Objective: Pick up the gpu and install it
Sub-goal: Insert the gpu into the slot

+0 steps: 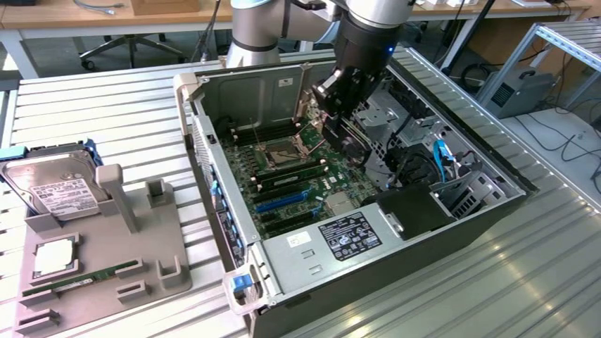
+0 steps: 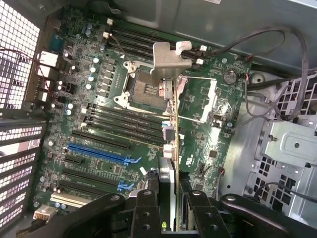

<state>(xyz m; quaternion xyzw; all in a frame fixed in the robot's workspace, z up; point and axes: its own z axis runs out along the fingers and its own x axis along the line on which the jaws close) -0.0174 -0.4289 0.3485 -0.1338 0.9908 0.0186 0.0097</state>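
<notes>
Looking into the open computer case (image 1: 281, 243) lying mid-table, I see my gripper (image 1: 340, 116) (image 2: 171, 213) with its jaws clamped on the gpu (image 1: 345, 144) (image 2: 174, 144); the card hangs edge-on over the motherboard (image 2: 99, 99), its silver bracket (image 2: 168, 59) just beside the CPU socket (image 2: 143, 91); the blue slot (image 2: 99, 152) lies apart from it; whether the card touches the board I cannot tell; near the table's (image 1: 112, 105) edge at the exterior view's left, a grey holder (image 1: 141, 239) carries a hard drive (image 1: 52, 184) and a RAM stick (image 1: 84, 278).

Slatted metal tabletop (image 1: 103, 105) across frame. Wooden desk (image 1: 56, 14) along top edge, office chair base (image 1: 122, 46) beneath. Cables (image 1: 568, 144) on floor (image 1: 549, 172), right.
</notes>
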